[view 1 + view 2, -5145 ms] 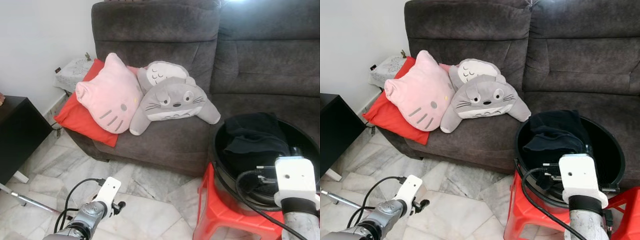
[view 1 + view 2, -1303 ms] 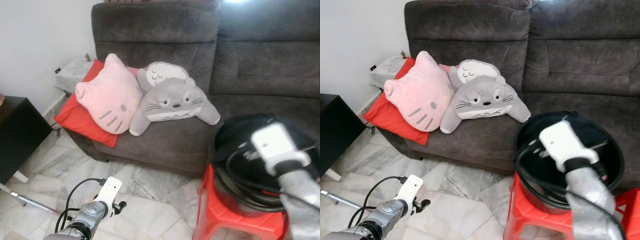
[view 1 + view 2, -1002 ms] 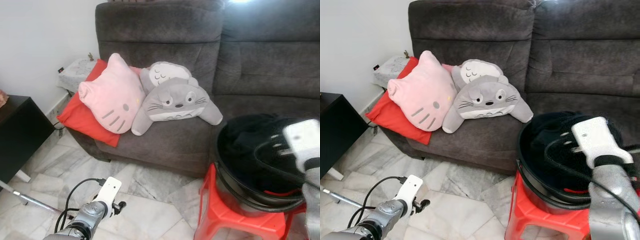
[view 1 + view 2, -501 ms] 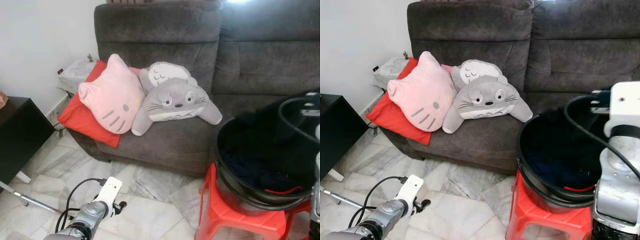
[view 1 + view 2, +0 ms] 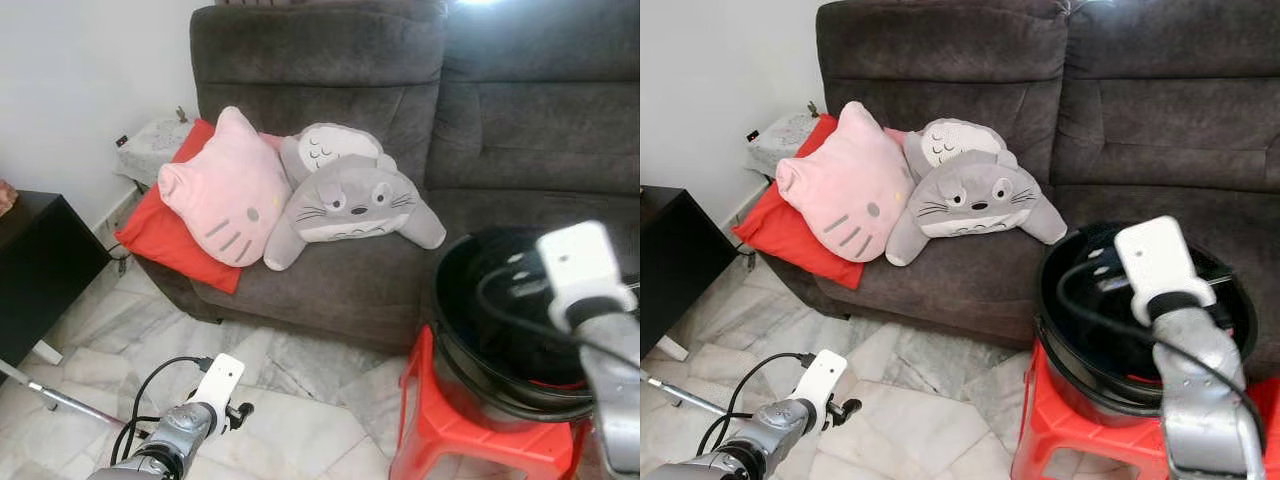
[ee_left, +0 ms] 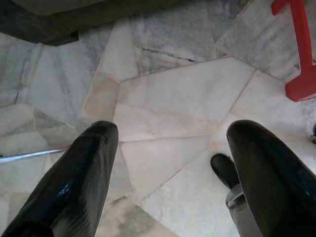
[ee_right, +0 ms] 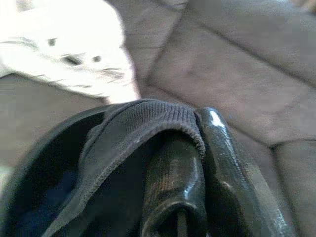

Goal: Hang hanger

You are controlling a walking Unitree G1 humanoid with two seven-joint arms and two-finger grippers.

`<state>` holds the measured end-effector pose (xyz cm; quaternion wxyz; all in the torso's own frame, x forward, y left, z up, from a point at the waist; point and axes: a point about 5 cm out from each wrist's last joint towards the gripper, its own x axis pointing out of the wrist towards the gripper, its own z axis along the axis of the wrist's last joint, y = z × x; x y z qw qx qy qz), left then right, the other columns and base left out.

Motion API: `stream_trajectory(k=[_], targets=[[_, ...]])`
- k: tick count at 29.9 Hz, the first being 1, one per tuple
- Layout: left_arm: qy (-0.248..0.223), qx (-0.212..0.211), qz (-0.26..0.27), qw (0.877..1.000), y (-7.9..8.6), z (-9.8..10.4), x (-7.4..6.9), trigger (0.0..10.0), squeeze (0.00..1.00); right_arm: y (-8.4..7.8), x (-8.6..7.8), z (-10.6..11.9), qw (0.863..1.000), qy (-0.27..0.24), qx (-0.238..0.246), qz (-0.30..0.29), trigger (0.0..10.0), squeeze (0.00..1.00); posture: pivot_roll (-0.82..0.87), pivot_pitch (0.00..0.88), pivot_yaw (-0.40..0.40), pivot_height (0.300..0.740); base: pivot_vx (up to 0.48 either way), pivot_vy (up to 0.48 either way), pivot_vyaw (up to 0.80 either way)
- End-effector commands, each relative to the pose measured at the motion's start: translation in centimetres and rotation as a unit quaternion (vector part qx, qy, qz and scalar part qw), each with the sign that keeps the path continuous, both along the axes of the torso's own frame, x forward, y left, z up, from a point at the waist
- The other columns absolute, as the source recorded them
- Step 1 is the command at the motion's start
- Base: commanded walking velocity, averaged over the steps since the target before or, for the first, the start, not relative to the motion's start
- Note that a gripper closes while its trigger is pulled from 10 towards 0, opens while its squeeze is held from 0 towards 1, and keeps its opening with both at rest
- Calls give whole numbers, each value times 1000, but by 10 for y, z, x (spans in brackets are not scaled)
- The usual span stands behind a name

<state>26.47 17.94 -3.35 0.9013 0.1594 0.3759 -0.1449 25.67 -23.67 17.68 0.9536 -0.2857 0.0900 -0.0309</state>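
My right gripper [image 7: 192, 163] is pinched shut on dark garment [image 7: 143, 123], above the black basin [image 5: 1070, 340]. Soft, limp, light; hold the ribbed hem. No hanger seen. Left gripper [image 6: 168, 163] open, idle.

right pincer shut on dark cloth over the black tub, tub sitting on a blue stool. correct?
Not quite: the stool is red, not blue, as the right eye view shows. The rest holds: the right pincer is shut on the dark cloth over the black tub, per the right wrist view.
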Motion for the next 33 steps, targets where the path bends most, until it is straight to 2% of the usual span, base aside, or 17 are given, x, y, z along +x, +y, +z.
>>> stream_trajectory(k=[1, 3, 5, 19, 20, 21, 22, 24, 25, 26, 31, 32, 33], targets=[[7, 9, 2, 1000, 6, 0, -1, 10000, 0, 9, -2, 7, 1000, -6, 3, 31, 0, 0, -290, 0, 132, 740, 0, 0, 0], [7, 10, 1, 1000, 6, -1, -1, 10000, 0, 18, -6, 2, 997, 22, -2, 71, 0, 0, -292, 0, 132, 740, 0, 0, 0], [7, 10, 1, 1000, 6, -1, -1, 10000, 0, 22, -9, 0, 996, 31, -5, 84, 0, 0, -292, 0, 132, 740, 0, 0, 0], [9, 11, -2, 1000, 6, -1, -2, 10000, 0, 23, -11, -3, 996, 30, -20, 81, 0, 0, -294, 0, 132, 740, 0, 0, 0], [9, 11, -2, 1000, 6, -1, -2, 10000, 0, 22, -10, -3, 997, 26, -26, 73, 4627, 0, -294, 0, 132, 740, 0, 0, 0], [9, 11, -2, 1000, 6, -1, -2, 10000, 0, 22, -10, -3, 997, 26, -26, 73, 4627, 0, -294, 0, 132, 740, 0, 0, 0], [9, 11, -2, 1000, 6, -1, -2, 10000, 0, 19, -8, -1, 998, 18, -27, 57, 10000, 0, -294, 0, 132, 740, 0, 0, 0], [9, 11, -2, 1000, 6, -1, -2, 10000, 0, 17, -7, 0, 999, 10, -24, 42, 10000, 0, -294, 0, 132, 740, 0, 0, 0], [9, 11, -2, 1000, 6, -1, -2, 10000, 0, 16, -7, 1, 999, 2, -20, 30, 10000, 373, -294, 0, 132, 740, 0, 0, 0], [9, 11, -2, 1000, 6, -1, -2, 10000, 0, 15, -7, 1, 1000, -3, -13, 23, 10000, 1000, -294, 0, 132, 740, 0, 0, 0], [9, 11, -1, 1000, 6, -1, -2, 10000, 0, 14, -8, 3, 1000, -16, -23, 10, 10000, 1000, -294, 0, 132, 740, 0, 0, 0], [9, 11, -1, 1000, 6, -1, -2, 10000, 0, 14, -8, 4, 999, -20, -34, 5, 10000, 0, -291, 0, 134, 740, 0, 0, 0], [9, 11, -1, 1000, 6, -1, -2, 10000, 0, 14, -8, 4, 999, -20, -34, 5, 10000, 0, -291, 0, 134, 740, 0, 0, 0]])
